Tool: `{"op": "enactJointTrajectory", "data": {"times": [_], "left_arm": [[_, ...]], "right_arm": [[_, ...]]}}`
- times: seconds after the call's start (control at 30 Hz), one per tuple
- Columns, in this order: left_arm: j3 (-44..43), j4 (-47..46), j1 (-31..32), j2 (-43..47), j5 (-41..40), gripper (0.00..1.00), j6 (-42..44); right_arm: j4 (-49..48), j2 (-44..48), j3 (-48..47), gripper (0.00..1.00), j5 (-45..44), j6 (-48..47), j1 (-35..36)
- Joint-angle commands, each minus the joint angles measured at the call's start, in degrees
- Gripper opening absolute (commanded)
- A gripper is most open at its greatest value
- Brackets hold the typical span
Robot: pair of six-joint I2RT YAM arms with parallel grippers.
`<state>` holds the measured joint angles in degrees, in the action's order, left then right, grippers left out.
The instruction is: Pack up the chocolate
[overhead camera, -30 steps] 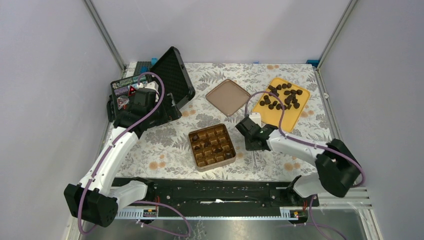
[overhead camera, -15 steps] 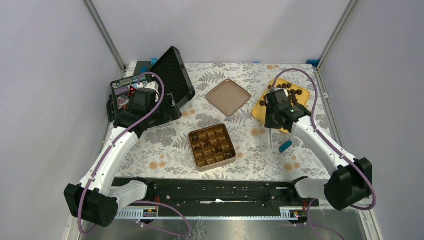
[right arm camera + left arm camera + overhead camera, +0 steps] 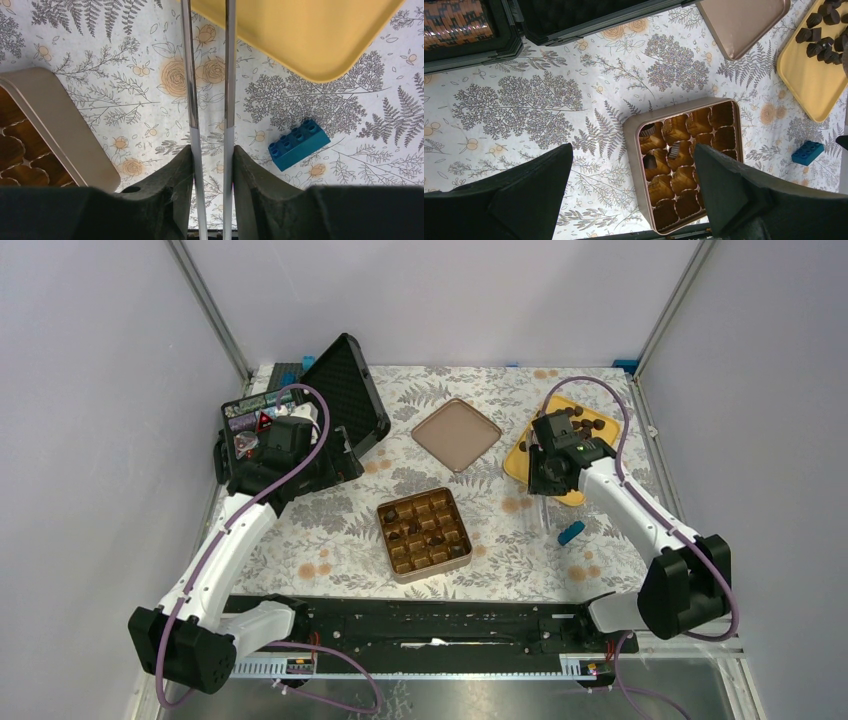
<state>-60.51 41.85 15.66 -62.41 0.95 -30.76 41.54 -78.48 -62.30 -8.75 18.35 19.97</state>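
Dark chocolate (image 3: 805, 35): most pieces lie loose at the far end of the yellow tray (image 3: 310, 35); a few sit in cells of the tin (image 3: 633, 160).
Right gripper (image 3: 212, 152): clamped on metal tweezers (image 3: 192, 75); the blades stand apart and their tips run out of its camera's view at the tray's near edge.
Gap to chocolate: the pieces lie just beyond the tips, farther up the tray.
Doing it well: straddle one piece standing alone, then squeeze gently.
Left gripper (image 3: 633, 150): fingers wide apart, empty, by the open black case.

Fingers (image 3: 167, 192) clasp two metal strips (image 3: 190, 90) reaching to yellow tray (image 3: 300, 35), tin (image 3: 60, 125) left, blue brick (image 3: 298, 144) right
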Motion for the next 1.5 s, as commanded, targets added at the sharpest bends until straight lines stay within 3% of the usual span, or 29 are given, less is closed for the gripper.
{"op": "enactJointTrajectory", "data": {"times": [0.0,1.47], "left_arm": [[-1.5,-2.4,-0.2,-0.3,-0.7,0.99,1.2],[0.0,-2.7,-0.3,-0.2,-3.4,0.99,1.5]], "right_arm": [[0.0,-1.1,-3.9,0.39,-0.8,-0.9,-0.5],[-4.1,-15.6,-12.3,0.44,-7.1,-2.9,-0.6]]}}
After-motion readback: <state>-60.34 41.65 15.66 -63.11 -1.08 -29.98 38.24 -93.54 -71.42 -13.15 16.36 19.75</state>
